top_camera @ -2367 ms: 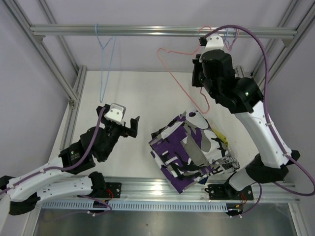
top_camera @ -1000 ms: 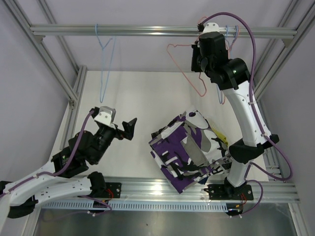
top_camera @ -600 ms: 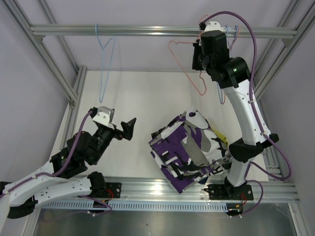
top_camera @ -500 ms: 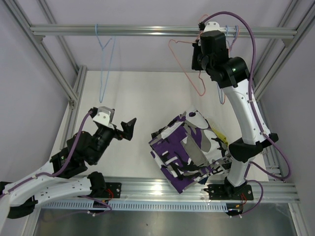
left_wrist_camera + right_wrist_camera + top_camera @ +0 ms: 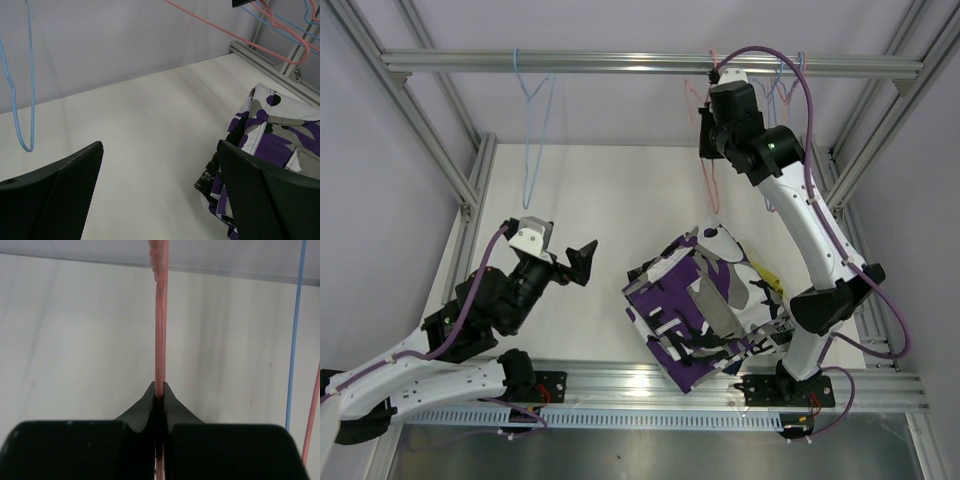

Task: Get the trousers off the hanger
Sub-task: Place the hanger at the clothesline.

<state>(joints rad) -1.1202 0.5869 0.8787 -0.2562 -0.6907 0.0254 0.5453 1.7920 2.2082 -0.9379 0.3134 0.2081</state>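
Note:
The trousers [image 5: 705, 305] lie in a heap on the white table, right of centre. The purple-white-black pair is on top, yellow peeks out at the right [image 5: 772, 286], and black-and-white splatter print shows at the lower edge. The heap also shows in the left wrist view [image 5: 280, 145]. My right gripper [image 5: 706, 138] is raised near the top rail [image 5: 620, 63] and shut on an empty pink hanger [image 5: 709, 178], whose wire sits between the shut jaws in the right wrist view [image 5: 160, 340]. My left gripper [image 5: 576, 262] is open and empty, left of the heap, also shown in its wrist view [image 5: 160, 200].
An empty blue hanger [image 5: 533, 130] hangs from the rail at the left and shows in the left wrist view [image 5: 22, 90]. More blue and pink hangers [image 5: 785, 80] hang at the rail's right end. Aluminium frame posts stand at both sides.
My right gripper has moved left along the rail with the pink hanger, which has turned edge-on to the top camera. The left arm has hardly moved and is still now.

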